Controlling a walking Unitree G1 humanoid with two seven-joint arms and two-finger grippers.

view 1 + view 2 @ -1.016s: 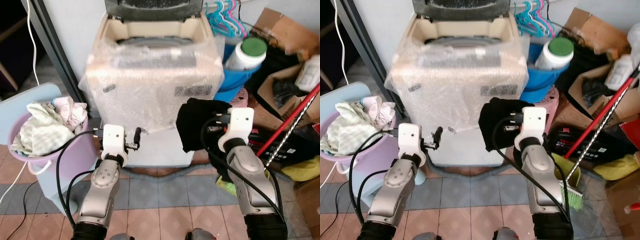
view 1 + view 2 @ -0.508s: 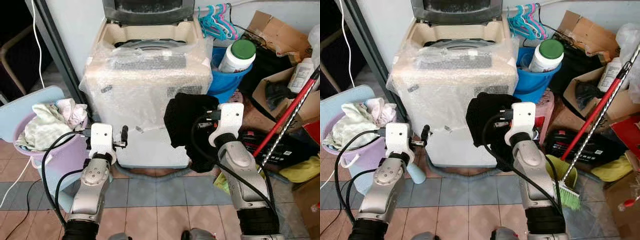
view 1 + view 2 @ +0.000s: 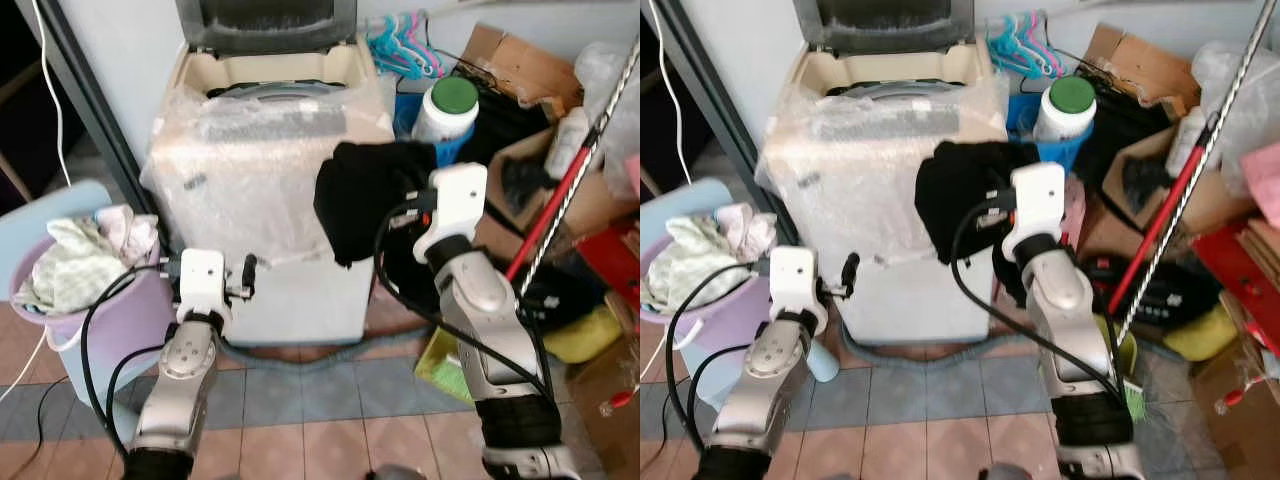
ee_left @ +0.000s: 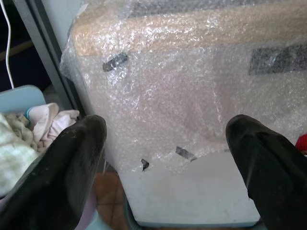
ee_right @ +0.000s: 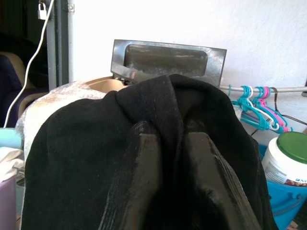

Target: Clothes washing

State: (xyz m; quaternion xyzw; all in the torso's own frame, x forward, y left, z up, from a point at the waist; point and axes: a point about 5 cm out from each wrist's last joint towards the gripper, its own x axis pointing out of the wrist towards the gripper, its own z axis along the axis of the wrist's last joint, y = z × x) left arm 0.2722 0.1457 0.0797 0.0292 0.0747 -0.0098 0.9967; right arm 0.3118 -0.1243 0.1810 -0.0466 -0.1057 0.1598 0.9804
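Note:
A top-loading washing machine (image 3: 260, 170) wrapped in bubble wrap stands ahead with its lid (image 3: 265, 22) up. My right gripper (image 5: 173, 143) is shut on a black garment (image 3: 365, 195), held up in front of the machine's right front corner. In the right wrist view the black cloth (image 5: 86, 158) drapes over both fingers (image 5: 139, 182). My left gripper (image 4: 165, 148) is open and empty, low before the machine's front. A lilac bucket (image 3: 125, 325) of light-coloured clothes (image 3: 70, 275) sits at the left on a pale blue stool.
Right of the machine are a blue bucket (image 3: 450, 145) holding a white jar with a green lid (image 3: 445, 105), coloured hangers (image 3: 395, 45), cardboard boxes (image 3: 520, 65), and a red-handled broom (image 3: 565, 195). A dark doorframe post (image 3: 85, 105) runs at the left. Tiled floor lies below.
My right arm has lifted the black garment higher, towards the machine's top. The camera has shifted, so the scene sits lower and further left. The left gripper stays open.

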